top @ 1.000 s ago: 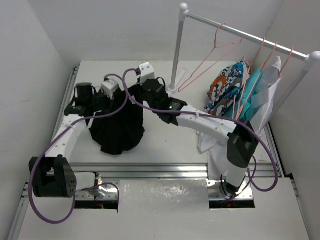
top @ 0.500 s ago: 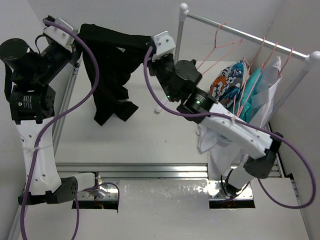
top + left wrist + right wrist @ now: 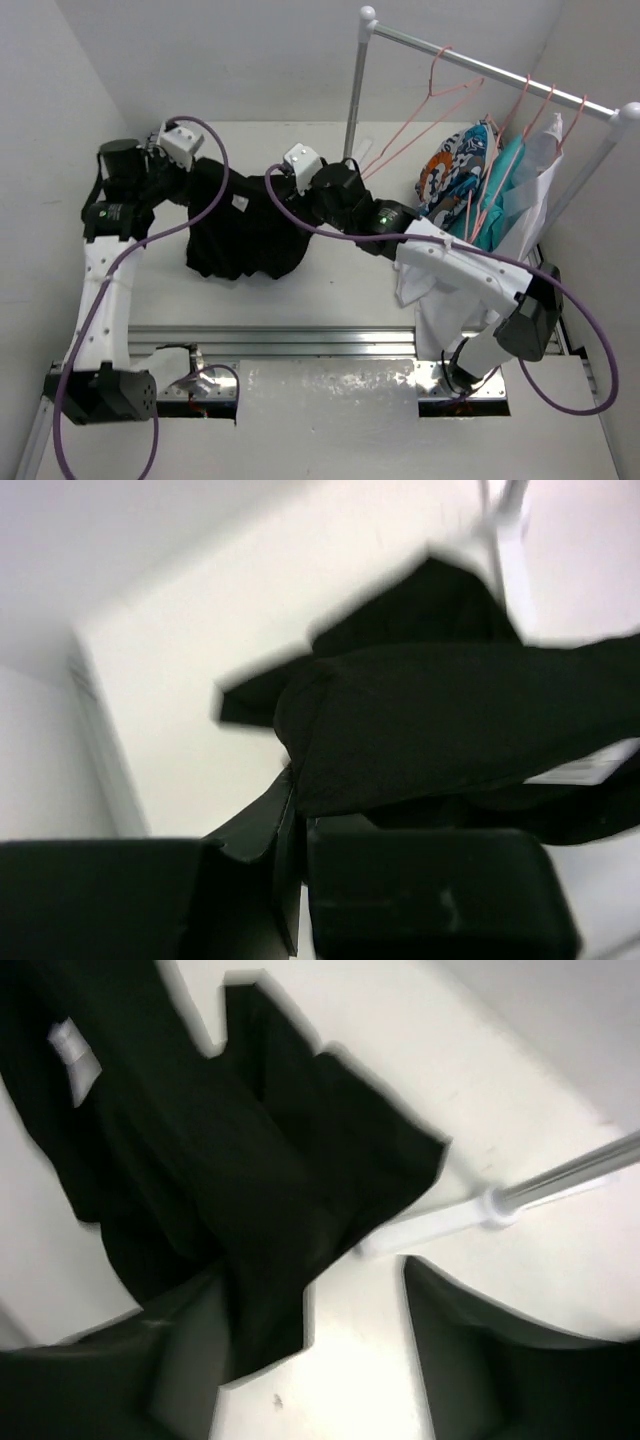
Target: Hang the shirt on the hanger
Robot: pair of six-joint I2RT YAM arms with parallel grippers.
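Both wrist views are smeared, so we trust only their broad shapes. In the left wrist view the fingers [image 3: 425, 895] of the left jaws are closed on a fold of the shirt [image 3: 450, 720]. The pinch itself is black on black and hard to make out. The frame edge cuts the cloth off on the right.

In the right wrist view the fingers [image 3: 480, 1355] of the right jaws stand apart, with bare bench between them. A strip of shirt [image 3: 260, 1210] hangs against one finger only and is not clamped. From above we cannot see either pair of jaws, because the wrists and cloth cover them.

The shirt [image 3: 240, 240] is spread between the two arms at the back left of the bench [image 3: 330, 290], with its white label [image 3: 239, 203] showing. We cannot tell whether its lower edge rests on the surface.

The rack post [image 3: 352, 120] stands just beside the right wrist. The hanger [image 3: 425, 115] hangs bare on the rail [image 3: 470, 60], well apart from the shirt and clear of the patterned garment [image 3: 452, 175]. The left arm [image 3: 115, 200] sits close to the side wall. The bench in front of the shirt is open.
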